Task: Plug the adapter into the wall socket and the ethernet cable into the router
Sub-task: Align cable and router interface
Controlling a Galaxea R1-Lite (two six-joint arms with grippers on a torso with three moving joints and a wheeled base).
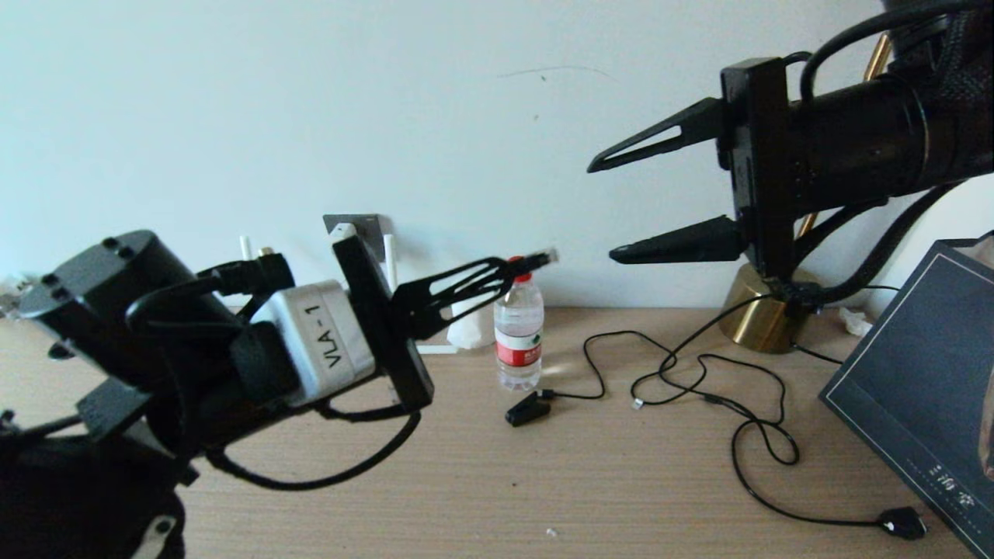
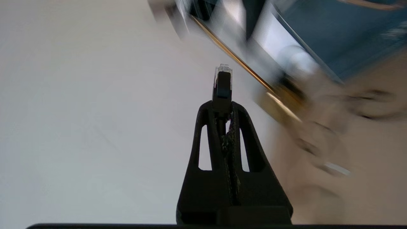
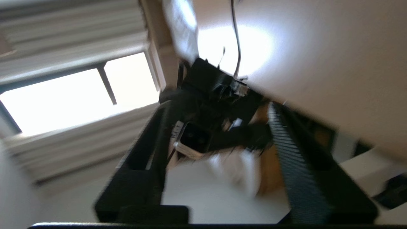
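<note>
**Above the counter, a plug held only by its boot**

Above the counter (image 1: 481, 497), we see the left gripper (image 1: 505, 272) with its fingers pressed together on the ethernet cable (image 1: 540, 258), the clear plug tip jutting just past them; the right gripper (image 1: 613, 206) hangs to the right, its fingers spread and holding nothing.

We judge the main risk to be the plug twisting or slipping in so narrow a pinch, so that it meets a port askew.

The router (image 1: 388, 256) shows only antennas at the far left behind the left arm, near the wall socket (image 1: 365, 225); its ports are hidden, so aiming is hard.

The water bottle (image 1: 519, 334), standing just below the plug, could be knocked over.

We cannot make out the adapter for certain.
</note>
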